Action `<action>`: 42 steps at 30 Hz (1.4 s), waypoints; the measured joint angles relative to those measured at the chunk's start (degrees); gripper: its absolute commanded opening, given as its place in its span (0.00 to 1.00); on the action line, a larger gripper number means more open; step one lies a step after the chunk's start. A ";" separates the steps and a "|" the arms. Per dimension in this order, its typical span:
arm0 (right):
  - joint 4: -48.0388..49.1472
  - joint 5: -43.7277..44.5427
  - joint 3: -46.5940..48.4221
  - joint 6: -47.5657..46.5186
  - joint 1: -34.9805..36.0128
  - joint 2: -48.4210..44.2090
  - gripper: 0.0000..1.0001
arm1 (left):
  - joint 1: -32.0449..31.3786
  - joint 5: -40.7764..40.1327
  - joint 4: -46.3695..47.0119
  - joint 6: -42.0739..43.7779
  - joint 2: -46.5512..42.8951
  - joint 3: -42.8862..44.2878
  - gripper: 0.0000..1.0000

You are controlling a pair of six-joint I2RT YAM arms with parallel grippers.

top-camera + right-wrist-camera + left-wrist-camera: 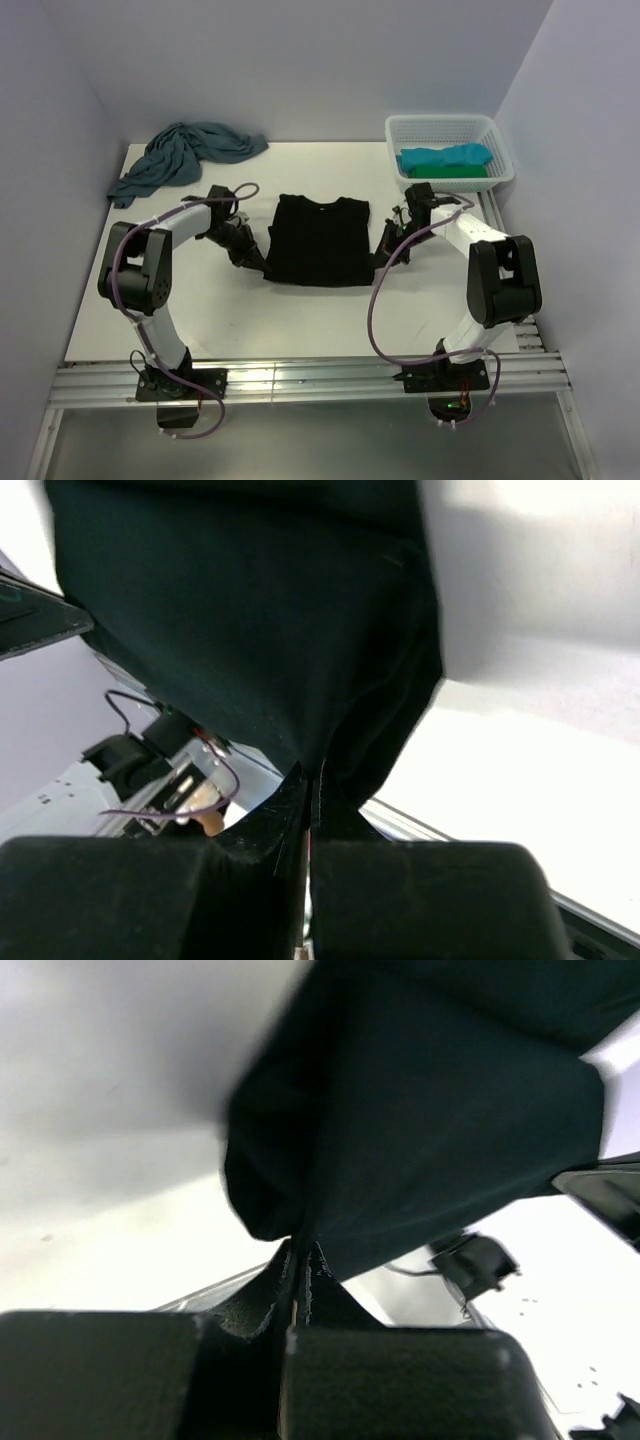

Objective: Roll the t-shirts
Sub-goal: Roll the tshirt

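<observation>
A black t-shirt (318, 240) hangs spread between my two arms in the middle of the table. My left gripper (262, 258) is shut on its lower left corner, and the left wrist view shows the black cloth (420, 1130) pinched between the fingertips (300, 1252). My right gripper (382, 252) is shut on the lower right corner; black cloth (250, 610) fills the right wrist view above the closed fingertips (310, 778). A dusty-blue t-shirt (185, 155) lies crumpled at the back left. Turquoise (445, 157) and green (450, 172) t-shirts lie in the basket.
A white mesh basket (400, 135) stands at the back right corner of the table. White walls close in the back and both sides. Purple cables loop off both arms. Metal rails run along the near edge (300, 380).
</observation>
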 measured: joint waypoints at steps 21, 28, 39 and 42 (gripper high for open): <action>4.57 9.73 -16.63 1.64 7.52 -6.88 0.52 | -6.73 -7.41 7.26 -1.22 -10.69 -20.37 0.49; 10.43 11.78 -18.03 2.73 7.52 -13.00 0.50 | -6.73 -10.73 11.61 -2.10 -16.98 -20.79 0.53; 17.81 11.13 -21.84 3.21 7.72 -8.92 0.43 | -7.15 -9.77 18.51 -3.43 -12.35 -22.71 0.47; 19.23 10.38 -22.58 3.41 7.85 -8.85 0.34 | -8.13 -8.68 20.11 -4.09 -12.33 -23.67 0.38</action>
